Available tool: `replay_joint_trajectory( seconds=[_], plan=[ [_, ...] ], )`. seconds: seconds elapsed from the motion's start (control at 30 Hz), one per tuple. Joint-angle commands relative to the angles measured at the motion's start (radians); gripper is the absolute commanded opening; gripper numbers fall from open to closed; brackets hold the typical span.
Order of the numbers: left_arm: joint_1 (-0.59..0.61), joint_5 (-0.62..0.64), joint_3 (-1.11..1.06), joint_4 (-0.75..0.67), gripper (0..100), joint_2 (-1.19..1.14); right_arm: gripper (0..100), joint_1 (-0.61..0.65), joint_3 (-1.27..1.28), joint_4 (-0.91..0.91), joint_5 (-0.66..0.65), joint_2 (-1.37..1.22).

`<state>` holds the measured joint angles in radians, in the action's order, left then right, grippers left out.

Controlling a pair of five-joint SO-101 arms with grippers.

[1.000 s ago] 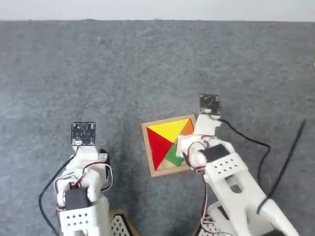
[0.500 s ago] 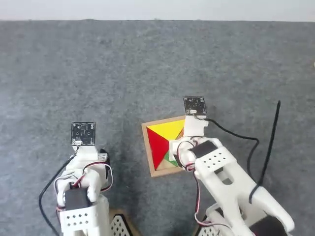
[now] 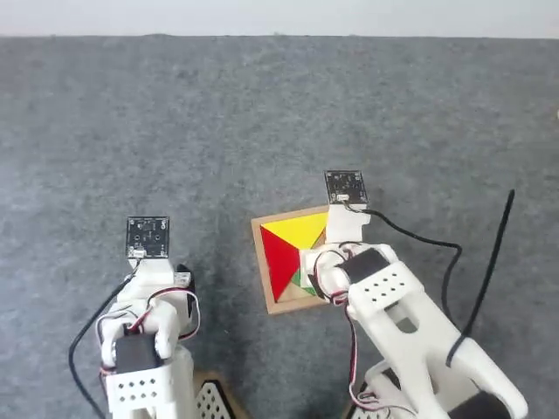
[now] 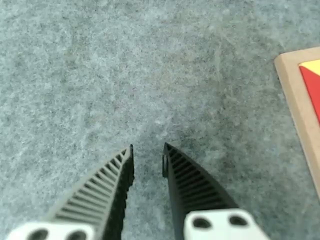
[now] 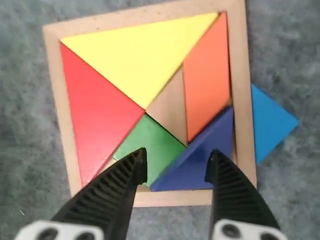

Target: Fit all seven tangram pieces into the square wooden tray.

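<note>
Left gripper (image 4: 148, 146): fingers slightly parted, holding nothing, over bare carpet (image 4: 150, 60), well apart from the pieces.
Right gripper (image 5: 177, 152): spread wide, empty, above the near rim of the tray (image 5: 52, 100), over the green square (image 5: 152, 142) and navy triangle (image 5: 200, 162).
Gap (image 5: 167, 107): bare triangular floor between the yellow triangle (image 5: 140, 55), orange piece (image 5: 207, 75) and green square.
Blue triangle (image 5: 270, 122): on the carpet outside the rim, on the orange piece's side, long edge along the rim; right arm is nearer by far.
Print: none legible.

Wide carpet (image 3: 175, 113) leftward, right arm (image 3: 393, 292) overhanging tray (image 3: 260, 262)
</note>
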<state>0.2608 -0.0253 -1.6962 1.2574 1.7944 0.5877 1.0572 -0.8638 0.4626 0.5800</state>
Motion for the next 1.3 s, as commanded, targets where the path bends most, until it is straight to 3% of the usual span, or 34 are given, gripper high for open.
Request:
replay_joint_trajectory(
  seconds=[0.0,0.27,0.47,0.8,1.07,1.27],
  plan=[
    [0.006,-0.002,0.013,0.003,9,0.02,19.8,0.01,-0.043,0.027,0.025,0.064],
    [0.006,-0.002,0.013,0.003,9,0.02,19.8,0.019,-0.04,0.081,0.066,0.062],
    [0.006,-0.002,0.013,0.003,9,0.02,19.8,0.111,-0.04,0.018,0.037,0.062],
    [0.006,-0.002,0.013,0.003,9,0.02,19.8,0.093,-0.04,0.016,0.031,0.058],
    [0.006,-0.002,0.013,0.003,9,0.02,19.8,0.09,-0.049,0.015,0.028,-0.09],
    [0.006,-0.002,0.013,0.003,9,0.02,19.8,-0.028,-0.069,-0.068,-0.025,-0.068]
  ],
)
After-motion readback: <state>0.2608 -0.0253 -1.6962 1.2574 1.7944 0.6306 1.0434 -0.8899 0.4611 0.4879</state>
